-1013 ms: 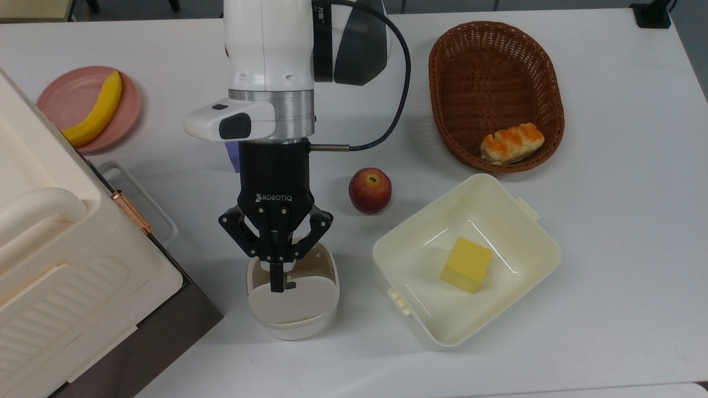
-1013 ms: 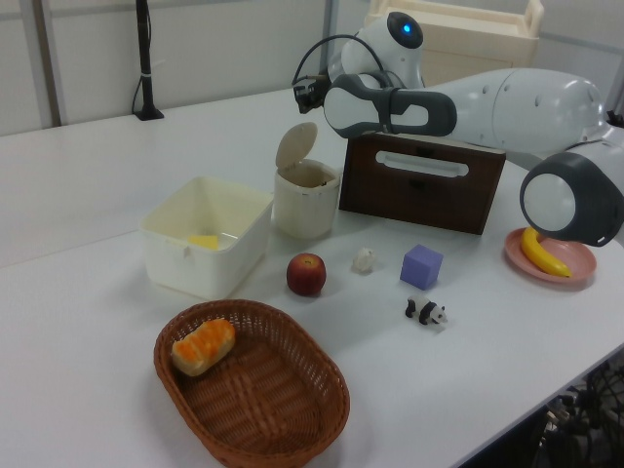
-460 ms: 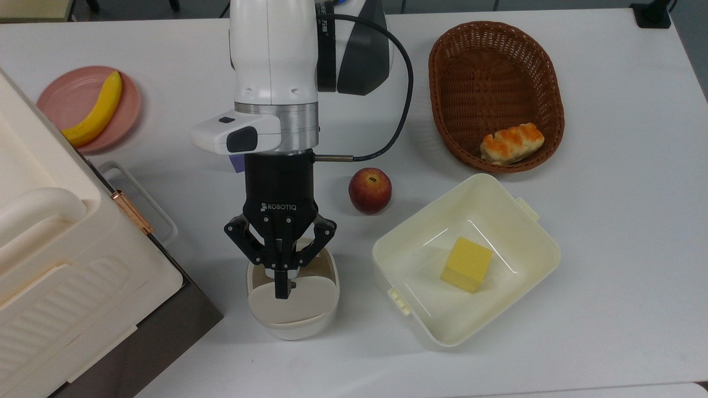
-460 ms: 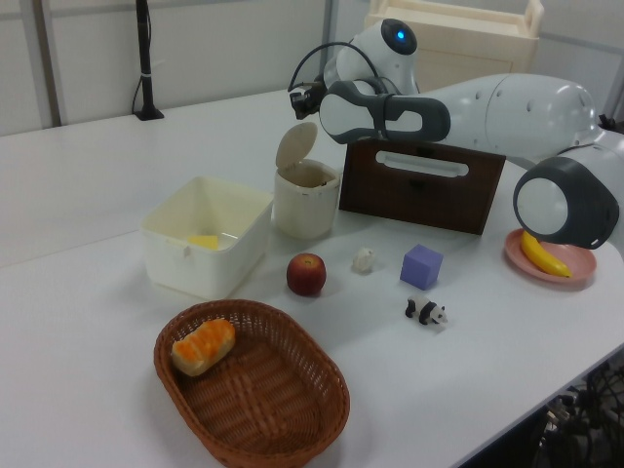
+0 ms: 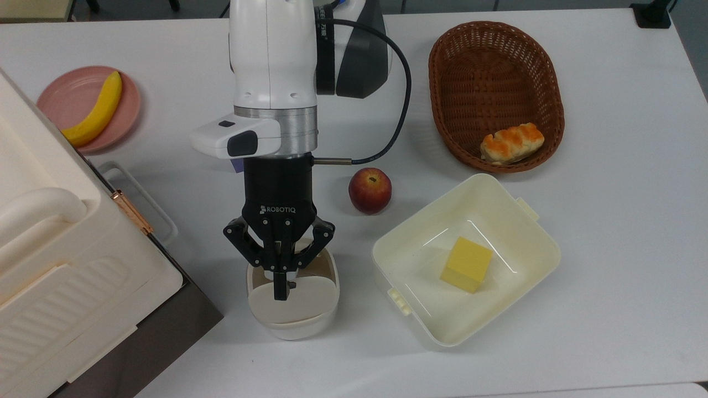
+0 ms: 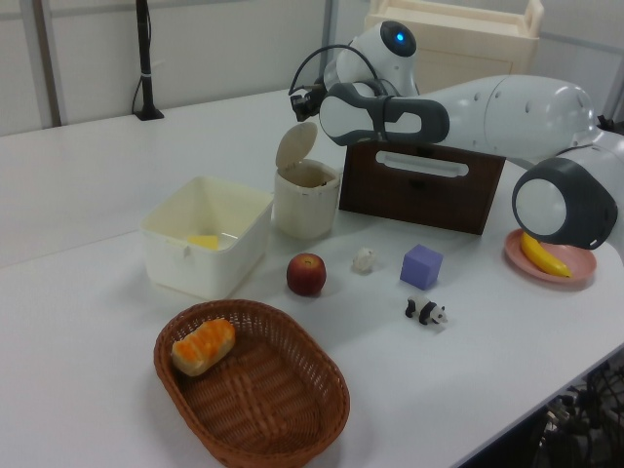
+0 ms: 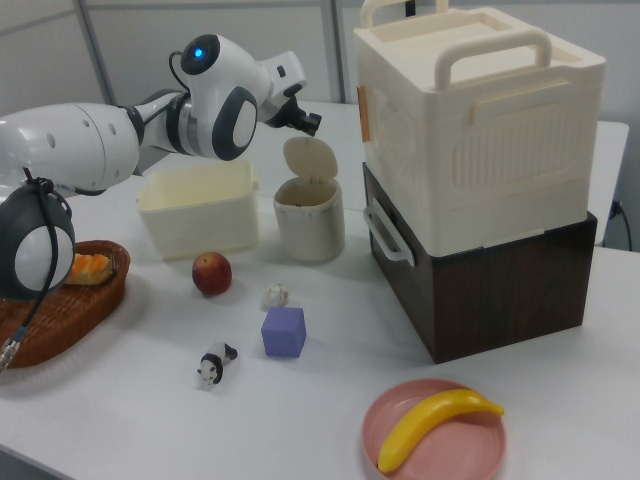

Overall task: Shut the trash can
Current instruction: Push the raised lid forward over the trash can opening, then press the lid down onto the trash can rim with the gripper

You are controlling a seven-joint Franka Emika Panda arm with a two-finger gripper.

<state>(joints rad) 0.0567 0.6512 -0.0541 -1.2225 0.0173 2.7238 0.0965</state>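
Gripper (image 5: 281, 284), black 2-finger type on the white Panda arm, sits lower centre of the top view, hanging over the small cream-white rounded-square plastic trash can (image 5: 292, 320). Fingers look pressed together w/ nothing between them, tips just above the greyish-beige flat lid (image 5: 293, 299), which stands raised off the rim. In the left view the trash can (image 6: 304, 203) is centre frame, lid (image 6: 294, 146) tilted up and open, gripper (image 6: 300, 97) near its top edge. In the right view the can (image 7: 309, 221) is upper centre, lid (image 7: 309, 158) upright, gripper (image 7: 308, 123) just above it.

Just beside the can, on the top view's right, is a pale-yellow square plastic tub (image 5: 514, 221) holding 1 yellow cube (image 5: 466, 264). Red apple (image 5: 370, 190) lies near both, toward frame centre. Brown oval wicker basket (image 5: 442, 83) in the upper right of the top view holds 1 orange-topped bread piece (image 5: 511, 143). Pink round plate (image 5: 61, 91) at upper left carries 1 yellow banana (image 5: 94, 109). Big cream ribbed appliance (image 5: 50, 265) on a dark brown box (image 5: 166, 326) takes the lower left.

Right view, lower centre: purple cube (image 7: 284, 332), small whitish lump (image 7: 275, 295) & a black-and-white panda toy (image 7: 213, 364) on the white table (image 7: 560, 400).
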